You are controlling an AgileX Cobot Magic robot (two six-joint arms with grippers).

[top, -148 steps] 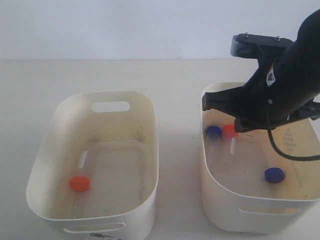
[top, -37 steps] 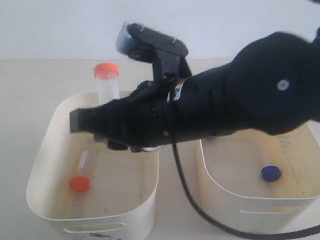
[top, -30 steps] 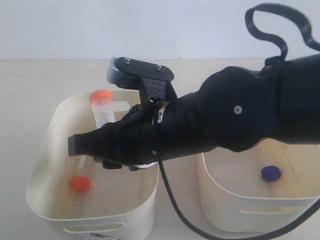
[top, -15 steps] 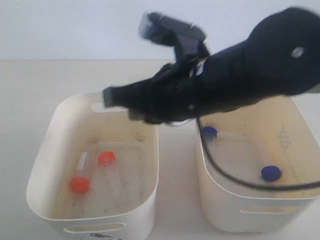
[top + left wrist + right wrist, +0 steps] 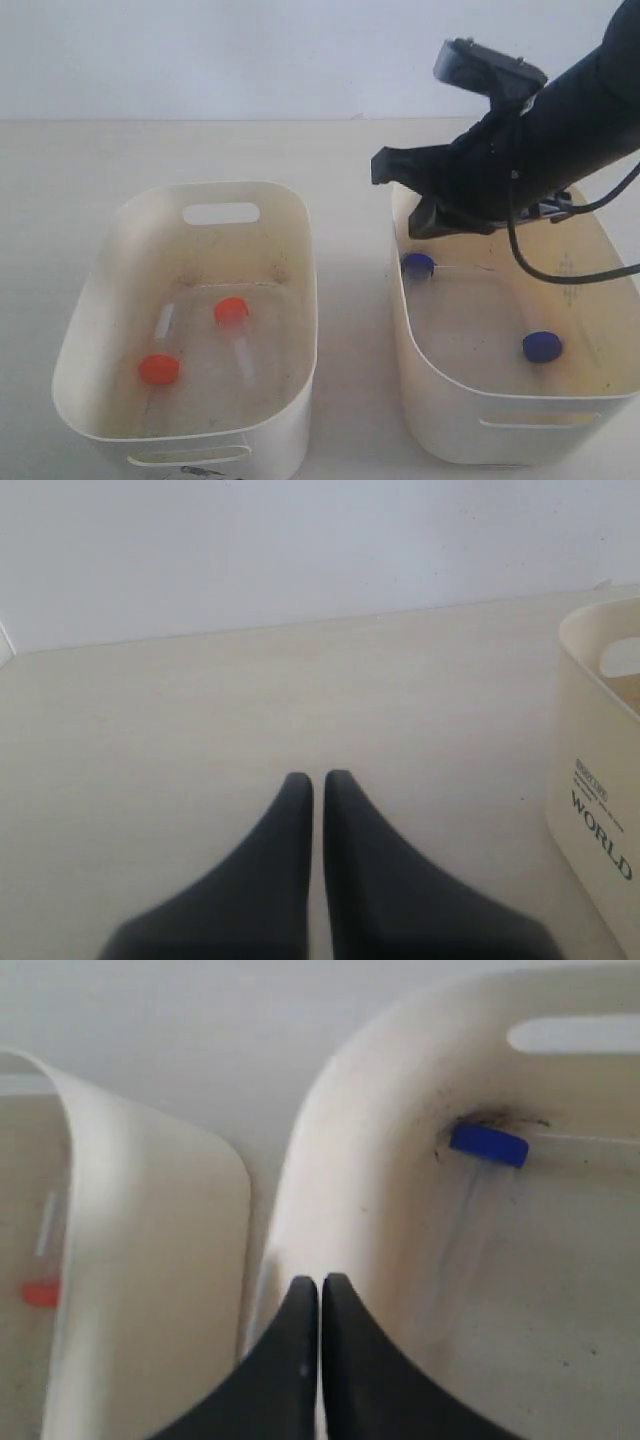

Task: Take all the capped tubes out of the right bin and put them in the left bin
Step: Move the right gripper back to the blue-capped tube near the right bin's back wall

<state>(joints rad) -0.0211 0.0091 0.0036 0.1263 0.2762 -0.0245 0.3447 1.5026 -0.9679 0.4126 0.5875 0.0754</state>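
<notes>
A: Exterior view: right arm covers the right bin's far rim; clear tube bodies are barely visible.
B: Caps?
A: Orange-capped tubes in left bin, blue-capped tubes in the right one.
B: Grippers?
A: Left gripper and right gripper pressed together, empty. Bin wall reads "WORLD" (smaller print unreadable).

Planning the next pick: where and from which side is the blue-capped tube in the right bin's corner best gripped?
Probably its clear body, from above, jaws across it. The blue-capped tube lies flat on the floor of the right bin, cap tucked into a corner, so walls crowd that end. The shut right gripper must open first.
</notes>
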